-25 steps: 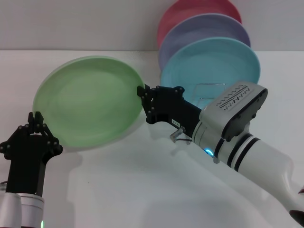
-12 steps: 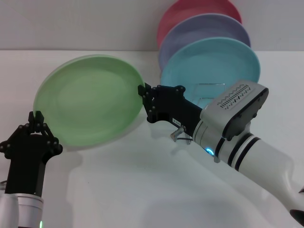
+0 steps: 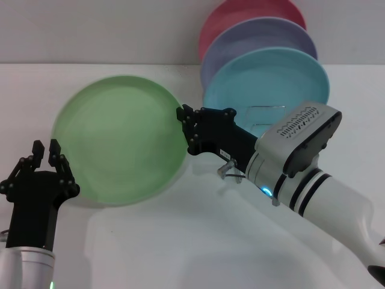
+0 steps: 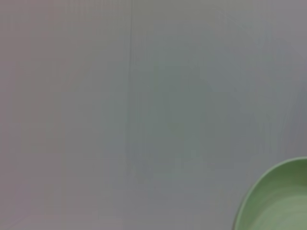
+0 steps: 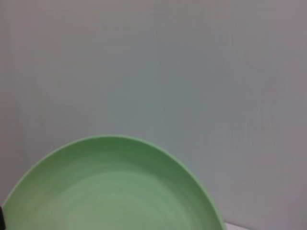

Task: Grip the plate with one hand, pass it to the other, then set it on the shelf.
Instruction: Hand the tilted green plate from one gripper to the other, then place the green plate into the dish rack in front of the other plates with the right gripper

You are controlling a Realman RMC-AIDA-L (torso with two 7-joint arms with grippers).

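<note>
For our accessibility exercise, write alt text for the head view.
The right hand grips the light green plate by its edge, above the white table. The left hand is open just beside it. Three plates stand in a rack behind.

pink plate (image 3: 240,15), lavender plate (image 3: 264,33), turquoise plate (image 3: 271,78) overlapping.

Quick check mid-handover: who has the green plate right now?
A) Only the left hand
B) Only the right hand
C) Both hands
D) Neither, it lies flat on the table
B: the right hand is clamped on the rim of the green plate, while the left hand sits open just off the plate's lower left edge.
</note>
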